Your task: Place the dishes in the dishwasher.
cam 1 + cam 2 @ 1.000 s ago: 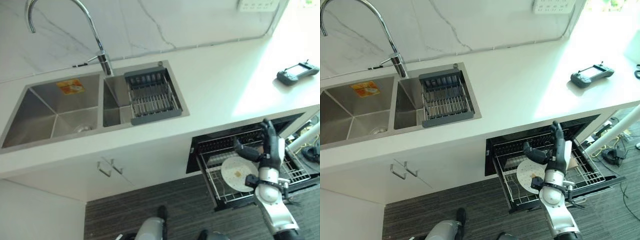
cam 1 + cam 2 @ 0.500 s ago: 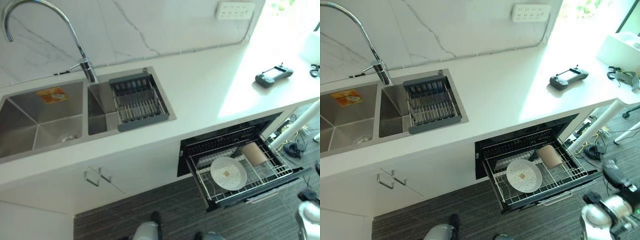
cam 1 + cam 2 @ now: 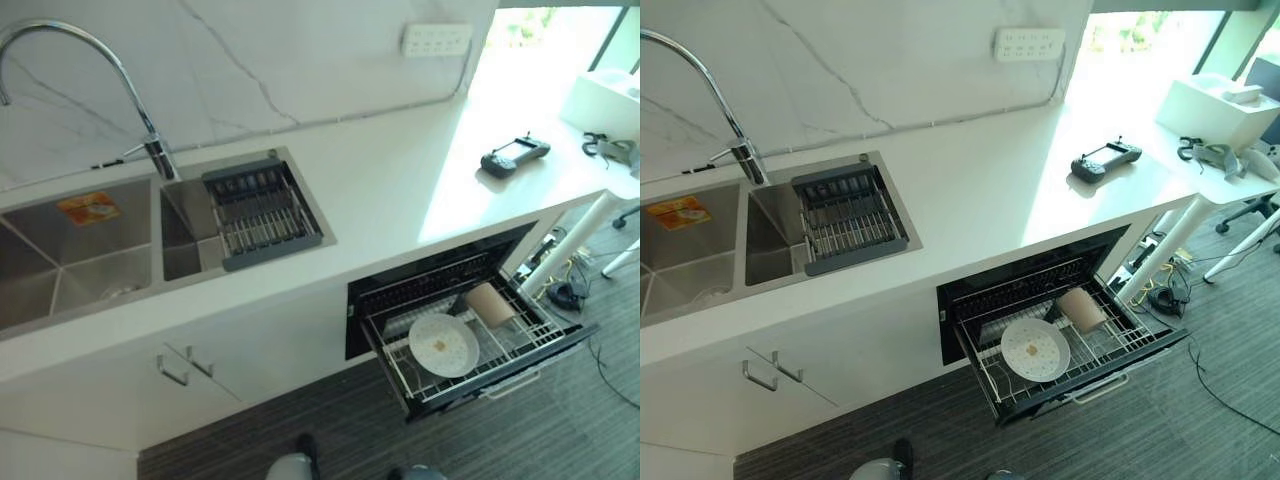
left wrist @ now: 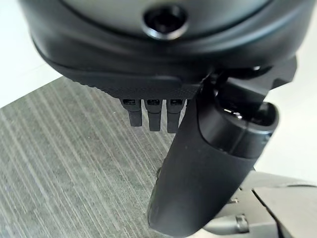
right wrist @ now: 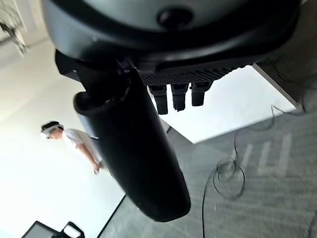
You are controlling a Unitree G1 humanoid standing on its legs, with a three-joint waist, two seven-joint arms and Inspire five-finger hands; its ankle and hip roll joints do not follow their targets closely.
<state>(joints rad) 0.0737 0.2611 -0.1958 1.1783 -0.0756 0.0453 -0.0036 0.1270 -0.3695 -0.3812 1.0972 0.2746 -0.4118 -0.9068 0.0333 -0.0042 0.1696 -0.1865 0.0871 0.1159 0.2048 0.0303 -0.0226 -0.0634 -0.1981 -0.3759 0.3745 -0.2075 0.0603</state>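
Two dishes are lying in the pulled-out dishwasher rack (image 3: 520,345) under the counter (image 3: 390,190): a white plate (image 3: 443,345) flat at the rack's middle, and a tan cup (image 3: 489,303) on its side at the plate's 2 o'clock. Both robot hands are hanging over the floor holding nothing, the left robot hand (image 4: 198,163) and right robot hand (image 5: 133,148) with fingers relaxed.

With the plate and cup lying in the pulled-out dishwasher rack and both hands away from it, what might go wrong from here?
1. The plate lies flat across the wires of the rack, not upright; it may slide when the rack is pushed in.
2. The cup lies on its side and might roll.
3. The rack juts out low over the floor, so it could get bumped.
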